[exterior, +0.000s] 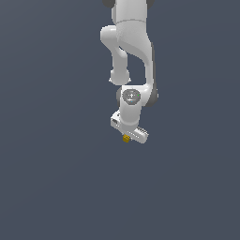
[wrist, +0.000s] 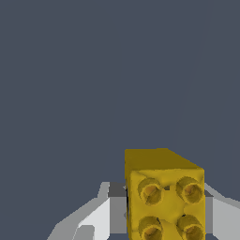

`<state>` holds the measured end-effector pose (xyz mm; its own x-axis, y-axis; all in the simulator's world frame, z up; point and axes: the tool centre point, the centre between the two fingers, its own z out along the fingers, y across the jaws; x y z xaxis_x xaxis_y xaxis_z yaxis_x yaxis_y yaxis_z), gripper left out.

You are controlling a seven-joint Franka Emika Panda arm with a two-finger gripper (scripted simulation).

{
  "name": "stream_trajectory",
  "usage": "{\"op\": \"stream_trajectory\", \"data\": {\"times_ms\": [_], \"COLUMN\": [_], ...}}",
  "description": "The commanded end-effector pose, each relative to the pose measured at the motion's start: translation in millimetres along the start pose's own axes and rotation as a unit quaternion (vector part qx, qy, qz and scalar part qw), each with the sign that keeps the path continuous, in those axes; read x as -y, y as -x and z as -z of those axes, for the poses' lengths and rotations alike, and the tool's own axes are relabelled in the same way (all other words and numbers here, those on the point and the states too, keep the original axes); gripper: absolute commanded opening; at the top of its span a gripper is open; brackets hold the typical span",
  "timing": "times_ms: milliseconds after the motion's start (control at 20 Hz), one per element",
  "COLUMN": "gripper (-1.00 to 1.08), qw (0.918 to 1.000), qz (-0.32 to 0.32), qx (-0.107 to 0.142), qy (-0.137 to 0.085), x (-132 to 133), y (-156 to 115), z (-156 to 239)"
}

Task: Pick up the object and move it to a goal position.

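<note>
The object [exterior: 126,138] is a tiny yellow-gold block just under the white hand of the arm in the exterior view. Close up in the wrist view, the object [wrist: 165,197] is a yellow block with round brownish studs on its facing side. My gripper [exterior: 127,137] points down, and its fingers are mostly hidden behind the hand. In the wrist view my gripper [wrist: 165,213] has one grey-and-white finger against each side of the block, so it is shut on the block. No goal marker shows in either view.
A plain dark grey-blue surface fills both views. The white arm [exterior: 131,51] comes down from the top of the exterior view.
</note>
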<state>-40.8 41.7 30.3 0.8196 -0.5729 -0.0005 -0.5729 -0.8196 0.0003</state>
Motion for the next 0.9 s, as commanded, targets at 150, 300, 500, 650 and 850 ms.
{"op": "stream_trajectory", "data": {"times_ms": [150,300,500,650,850], "gripper": [-1.0,-1.0,-1.0,-1.0,-1.0], "qw": [1.0,1.0,1.0,1.0,1.0], "qz": [0.0,0.0,0.0,0.0,0.0], "qx": [0.0,0.0,0.0,0.0,0.0], "qy": [0.0,0.0,0.0,0.0,0.0], "x": [28,39,48,53,54], "y": [-17,-24,-31,-33,-35], "z": [5,6,7,8,8]}}
